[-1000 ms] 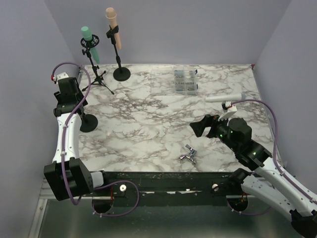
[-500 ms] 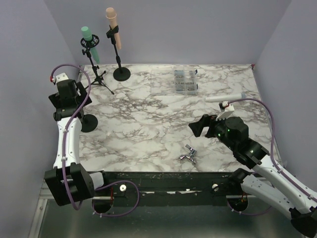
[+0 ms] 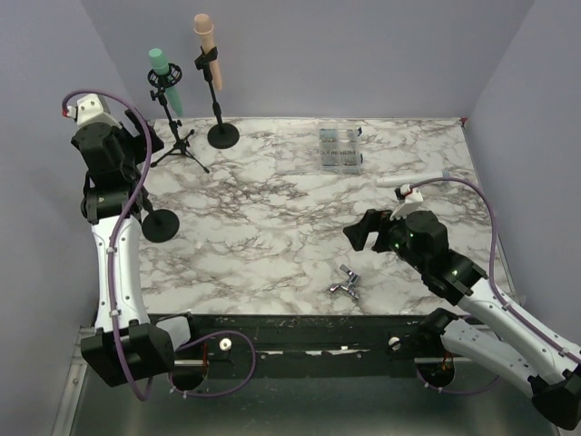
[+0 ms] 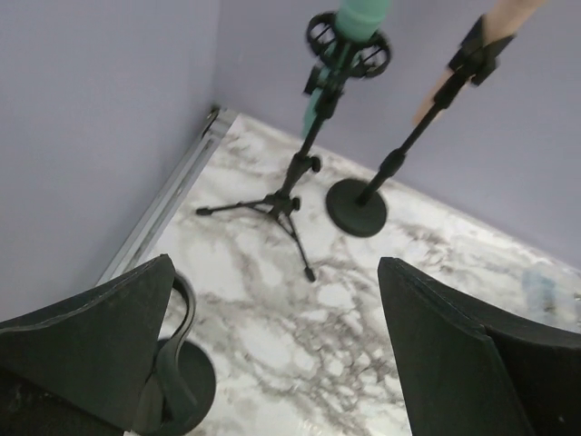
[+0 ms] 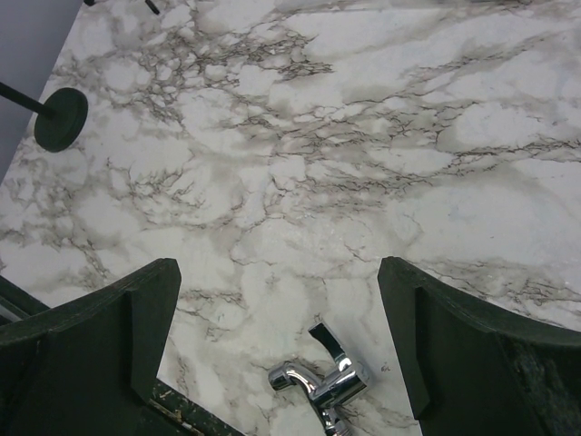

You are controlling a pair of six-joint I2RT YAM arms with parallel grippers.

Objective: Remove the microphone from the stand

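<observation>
A green microphone [image 3: 163, 77] sits in a tripod stand [image 3: 182, 145] at the back left. Beside it, a peach microphone [image 3: 207, 45] is clipped in a round-base stand [image 3: 222, 134]. Both show in the left wrist view, green microphone [image 4: 363, 14] and peach microphone [image 4: 508, 14]. A third stand [image 3: 162, 224] near the left edge has an empty clip [image 4: 177, 345]. A white microphone [image 3: 413, 179] lies on the table at the right. My left gripper [image 3: 134, 150] hangs open high above the empty stand, holding nothing [image 4: 281, 363]. My right gripper [image 3: 368, 232] is open over the marble [image 5: 280, 345].
A chrome faucet piece [image 3: 345, 282] lies near the front edge, just below my right gripper [image 5: 331, 381]. A clear plastic box [image 3: 340, 150] sits at the back middle. Grey walls close in the left, back and right sides.
My left gripper has opened wide and risen up and back, away from the empty stand by the left edge. The right arm has edged slightly left.
</observation>
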